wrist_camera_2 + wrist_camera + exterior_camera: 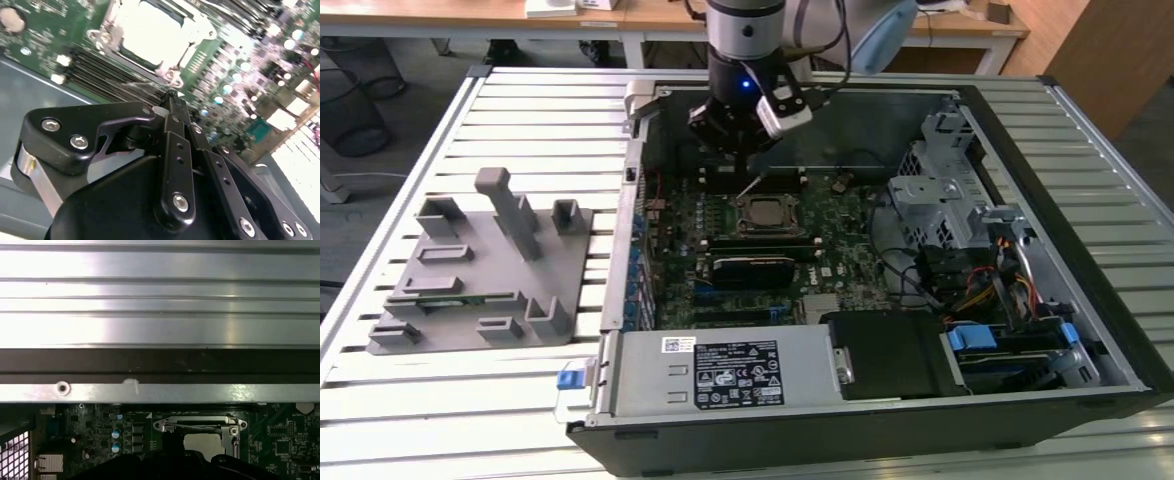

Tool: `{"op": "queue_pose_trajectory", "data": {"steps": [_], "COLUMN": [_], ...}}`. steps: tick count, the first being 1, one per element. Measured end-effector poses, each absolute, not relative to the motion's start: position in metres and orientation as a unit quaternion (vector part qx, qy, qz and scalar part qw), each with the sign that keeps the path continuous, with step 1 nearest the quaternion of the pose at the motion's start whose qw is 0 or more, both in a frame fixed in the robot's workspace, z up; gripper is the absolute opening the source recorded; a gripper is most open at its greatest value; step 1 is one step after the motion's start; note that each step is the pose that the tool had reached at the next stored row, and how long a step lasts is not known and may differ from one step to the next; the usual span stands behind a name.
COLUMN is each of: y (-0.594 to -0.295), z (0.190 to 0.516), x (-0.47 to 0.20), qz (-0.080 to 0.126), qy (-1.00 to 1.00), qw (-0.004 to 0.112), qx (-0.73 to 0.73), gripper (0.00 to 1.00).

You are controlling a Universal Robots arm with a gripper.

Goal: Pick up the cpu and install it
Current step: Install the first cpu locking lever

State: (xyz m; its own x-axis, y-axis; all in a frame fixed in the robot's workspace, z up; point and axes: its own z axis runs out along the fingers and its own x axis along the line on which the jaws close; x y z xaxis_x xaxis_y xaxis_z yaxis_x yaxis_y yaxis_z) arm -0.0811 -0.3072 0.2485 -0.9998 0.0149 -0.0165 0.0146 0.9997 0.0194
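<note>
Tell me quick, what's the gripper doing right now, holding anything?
Gripper: jaws closed, holding nothing, above the cpu seated in the motherboard socket.

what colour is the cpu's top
Shiny silver, seated in the socket; the cpu shows best in the second wrist view.

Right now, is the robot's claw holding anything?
No. The gripper has its fingers closed together on nothing, above the motherboard. The cpu already sits in its socket.
</note>
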Motion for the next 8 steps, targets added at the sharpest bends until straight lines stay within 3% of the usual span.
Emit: {"op": "queue_pose_trajectory", "data": {"steps": [8], "y": [-0.3071], "z": [0.2454], "x": [-0.0743], "qz": [0.009], "qy": [1.000], "qw": [0.008], "qx": [0.006], "gripper": [0.11]}}
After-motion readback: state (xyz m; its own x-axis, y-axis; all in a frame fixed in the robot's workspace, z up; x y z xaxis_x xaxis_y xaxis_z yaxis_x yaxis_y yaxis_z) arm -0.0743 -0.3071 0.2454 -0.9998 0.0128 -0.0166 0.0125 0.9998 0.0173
